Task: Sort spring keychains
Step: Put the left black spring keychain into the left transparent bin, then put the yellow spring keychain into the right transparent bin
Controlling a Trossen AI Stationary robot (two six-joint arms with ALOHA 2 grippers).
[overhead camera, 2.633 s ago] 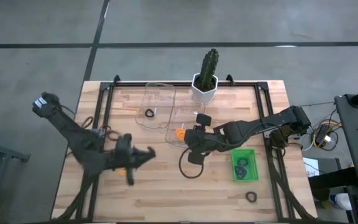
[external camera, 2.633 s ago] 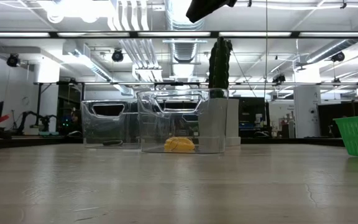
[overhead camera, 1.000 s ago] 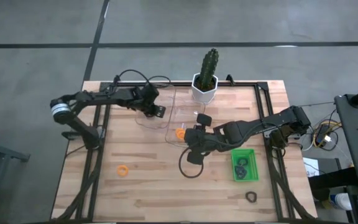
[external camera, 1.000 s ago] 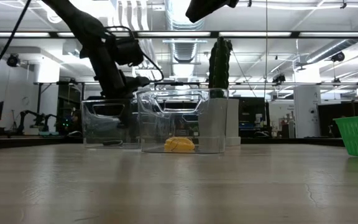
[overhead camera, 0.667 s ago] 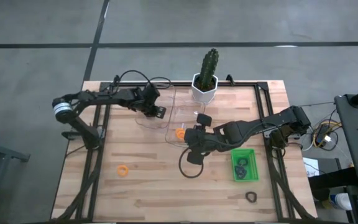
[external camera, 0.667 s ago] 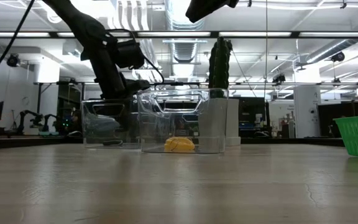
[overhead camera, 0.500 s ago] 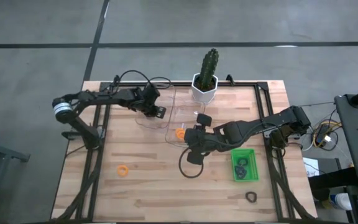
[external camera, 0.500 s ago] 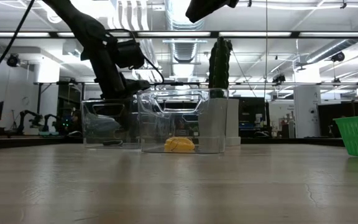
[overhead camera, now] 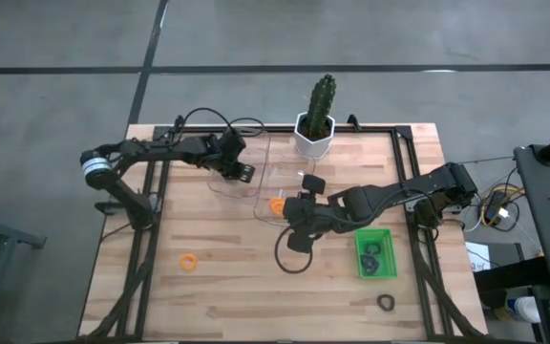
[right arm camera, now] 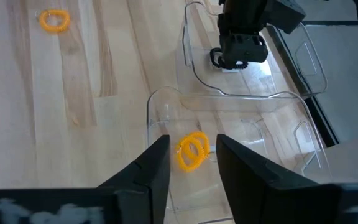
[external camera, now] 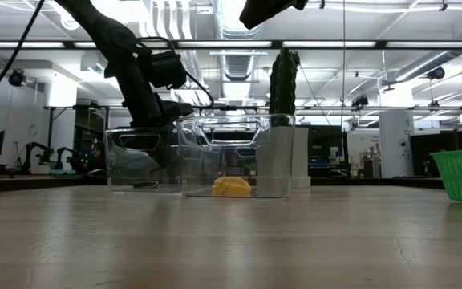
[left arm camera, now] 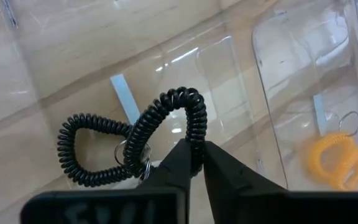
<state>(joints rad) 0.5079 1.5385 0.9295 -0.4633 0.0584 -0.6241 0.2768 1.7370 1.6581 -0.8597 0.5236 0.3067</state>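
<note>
The left gripper [left arm camera: 193, 163] hangs over the clear bin [overhead camera: 227, 143] beside the cactus [overhead camera: 318, 105], pinching a black spring keychain [left arm camera: 169, 115] above another black one [left arm camera: 86, 146]; its coil may snag a finger on release. The right gripper [right arm camera: 193, 163] stands apart, empty

Black coiled keychains [left arm camera: 166, 134] in clear bin [overhead camera: 240, 158]. Orange keychain [right arm camera: 193, 151] in second clear bin [overhead camera: 283, 191]; another orange one [overhead camera: 188, 260] on pale wood worktop [overhead camera: 237, 287]. Green basket [overhead camera: 374, 253]. Green cactus [overhead camera: 321, 100], white pot [overhead camera: 313, 143].
</note>
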